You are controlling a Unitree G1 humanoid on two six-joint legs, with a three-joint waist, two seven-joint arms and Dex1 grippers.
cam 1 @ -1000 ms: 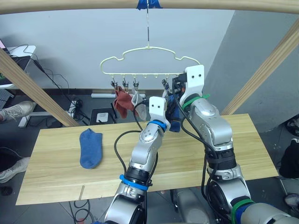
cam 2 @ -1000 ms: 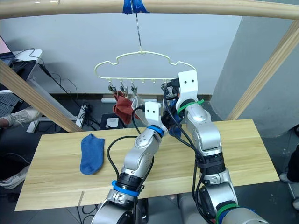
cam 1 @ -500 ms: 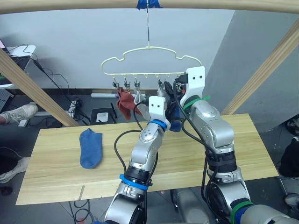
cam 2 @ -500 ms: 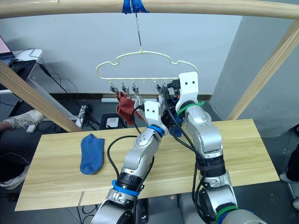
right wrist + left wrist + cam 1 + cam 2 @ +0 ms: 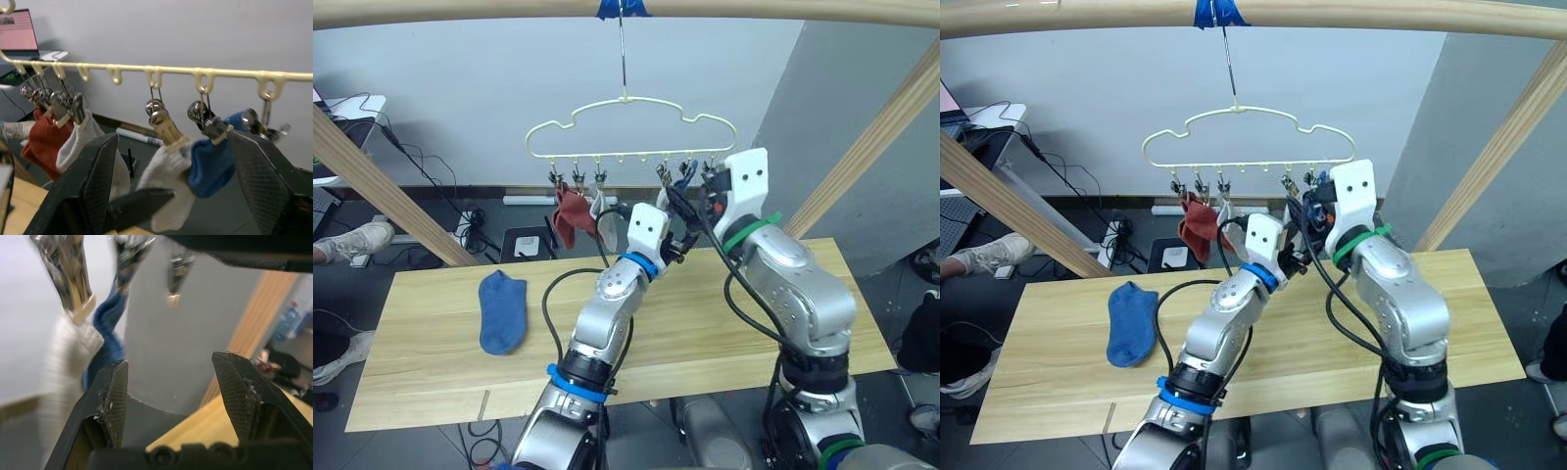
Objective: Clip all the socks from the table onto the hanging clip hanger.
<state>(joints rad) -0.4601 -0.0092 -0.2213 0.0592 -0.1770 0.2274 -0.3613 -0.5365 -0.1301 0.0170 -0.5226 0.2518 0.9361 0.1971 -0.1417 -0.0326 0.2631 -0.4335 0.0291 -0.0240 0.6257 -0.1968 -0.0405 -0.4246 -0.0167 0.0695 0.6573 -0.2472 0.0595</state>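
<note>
The right gripper (image 5: pixel 166 196), with its two black textured fingers (image 5: pixel 93 181) spread wide, grasps nothing; it is raised just beside the right end of the thin pale yellow-green wire clip hanger (image 5: pixel 626 103), close to the bottom bar (image 5: pixel 161 70). Between its fingers the right wrist view shows a row of small metal clips (image 5: pixel 164 122) hanging from loops on that bar. One clip holds a light grey soft-fabric sock (image 5: pixel 168 178); the next clip holds a blue soft-fabric sock (image 5: pixel 212 164) touching it. A further clip beyond the blue one carries nothing visible.

The left gripper (image 5: pixel 171 396) is likewise released, fingers (image 5: pixel 115 396) apart and empty, raised just below the same clips. Its wrist view shows the grey sock and the blue sock hanging side by side.

Toward the left end of the bar, one clip holds a rust-red fabric sock (image 5: pixel 570 211) and a neighbouring clip a second light grey sock (image 5: pixel 85 142). The two clips at the far left are crowded together; whether both carry red fabric cannot be told. The bar's middle loops are bare.

The hanger hangs by its metal hook (image 5: pixel 623 59) from a thick round wooden beam (image 5: pixel 460 10) marked with blue tape (image 5: pixel 625 8).

On the long light wooden plank table (image 5: pixel 440 377), a second blue ankle sock (image 5: pixel 501 311) lies flat near the left end, well apart from both grippers.
</note>
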